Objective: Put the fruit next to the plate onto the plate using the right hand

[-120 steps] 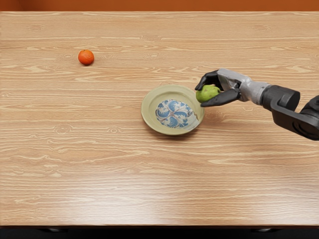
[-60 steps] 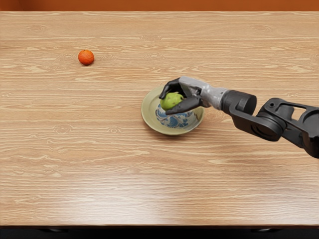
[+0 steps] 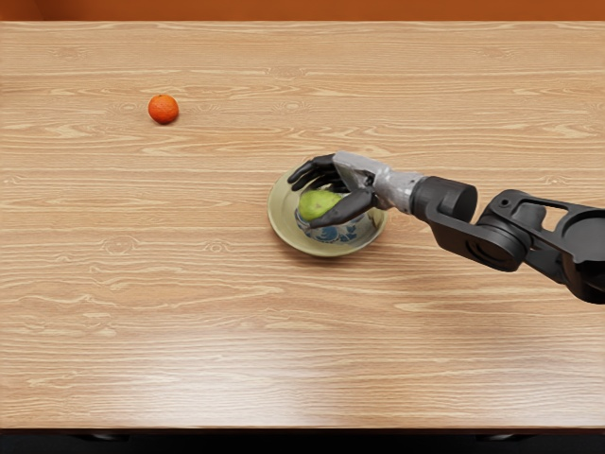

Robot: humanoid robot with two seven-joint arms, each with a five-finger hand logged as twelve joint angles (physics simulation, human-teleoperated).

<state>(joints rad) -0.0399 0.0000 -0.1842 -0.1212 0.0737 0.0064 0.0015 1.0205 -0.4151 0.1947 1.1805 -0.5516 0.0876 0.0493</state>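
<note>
The right hand [image 3: 333, 187] reaches in from the right edge, its dark forearm [image 3: 492, 232] slanting across the wooden table [image 3: 189, 312], and sits low over the plate [image 3: 280, 216]. A green pear [image 3: 319, 202] lies within the plate's rim, over the blue-patterned centre (most of that pattern is hidden under the hand and the fruit). The hand is around the pear, part of it on the far side and part on the near side, so the fruit shows between the two. Whether the hand has hold of the pear or only lies against it cannot be told from this view. A small orange fruit [image 3: 163, 109], probably a mandarin, sits well apart at the far left of the table.
</note>
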